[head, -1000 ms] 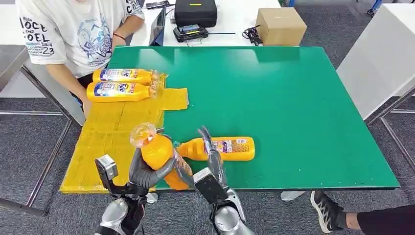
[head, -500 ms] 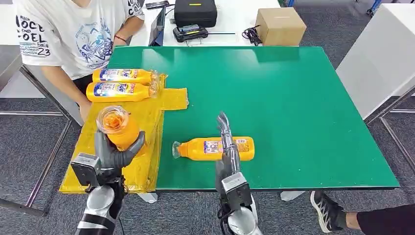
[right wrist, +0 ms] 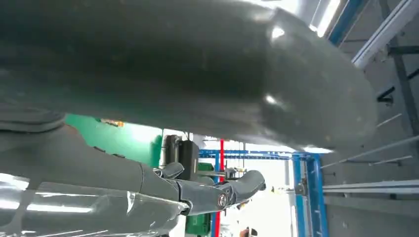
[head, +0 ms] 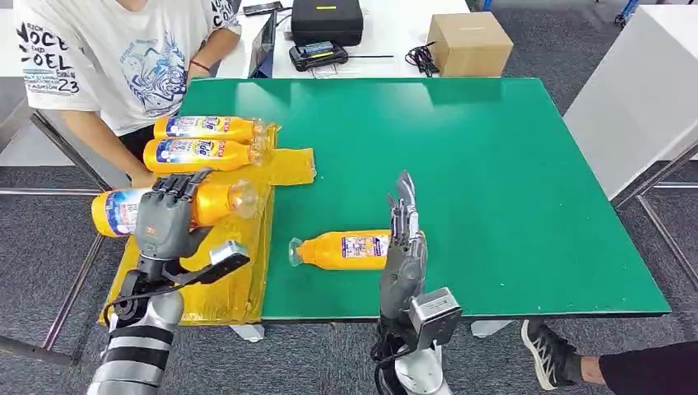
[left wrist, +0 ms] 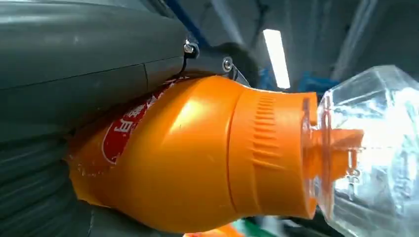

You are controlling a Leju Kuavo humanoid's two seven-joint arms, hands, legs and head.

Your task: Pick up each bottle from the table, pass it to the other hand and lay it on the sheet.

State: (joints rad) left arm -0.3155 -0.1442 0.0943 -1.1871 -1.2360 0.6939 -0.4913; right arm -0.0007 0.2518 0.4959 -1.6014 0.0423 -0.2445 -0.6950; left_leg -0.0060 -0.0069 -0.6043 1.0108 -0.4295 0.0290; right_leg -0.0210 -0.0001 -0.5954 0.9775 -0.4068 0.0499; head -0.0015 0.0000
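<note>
The left hand [head: 167, 220], fingers wrapped around an orange bottle [head: 177, 206] held flat over the yellow sheet [head: 239, 271], appears set to lay it down, while the right hand [head: 403, 247], fingers straight and empty, hovers beside the table's last bottle [head: 342, 250] at its three o'clock.

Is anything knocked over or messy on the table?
No spill shows. One bottle lies on its side on the green table, off the yellow sheet, waiting its turn. Two bottles lie tidy on the sheet, and the left hand holds another.
</note>
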